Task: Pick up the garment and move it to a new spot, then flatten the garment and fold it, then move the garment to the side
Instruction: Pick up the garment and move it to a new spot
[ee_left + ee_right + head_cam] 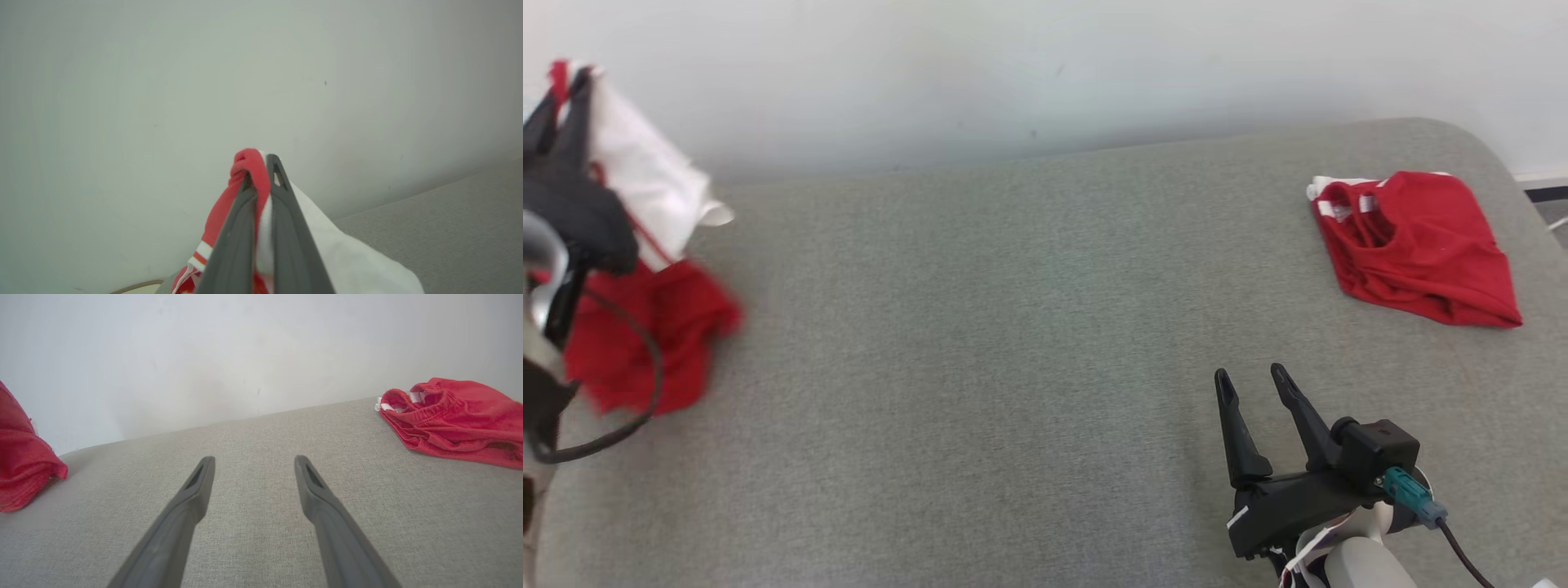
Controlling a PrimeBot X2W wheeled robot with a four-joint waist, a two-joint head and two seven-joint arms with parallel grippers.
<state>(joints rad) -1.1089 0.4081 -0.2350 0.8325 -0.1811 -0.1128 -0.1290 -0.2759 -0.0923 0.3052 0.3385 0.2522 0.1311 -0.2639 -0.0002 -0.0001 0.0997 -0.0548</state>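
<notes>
My left tool is shut tight on a red-and-white knit garment. Its two dark fingers are pressed together, with a fold of red cloth and white cloth pinched between them near the tips. The garment hangs below that tool, bunched, well off to the left of my right tool. Its lower red part looks close to the grey upholstered surface, but it is blurred and I cannot tell whether it touches. In the left wrist view the left tool has a striped red-and-white band beside one finger.

My right tool is spread wide with nothing in it, low over the bare surface.

This cloth is light, limp and soft, and it will sag and fold on itself wherever it is not held. It won't break or slip much. A single pinch only gives me a hanging lump. To flatten it, I judge I need a second hold with the right tool on an edge or corner well apart from the first, ideally along the banded hem, so the cloth can be pulled taut between the two.

I count two garments. One is in my left tool, and a second crumpled red garment with white trim lies beyond and to the right of my right tool. I also count two tools.
</notes>
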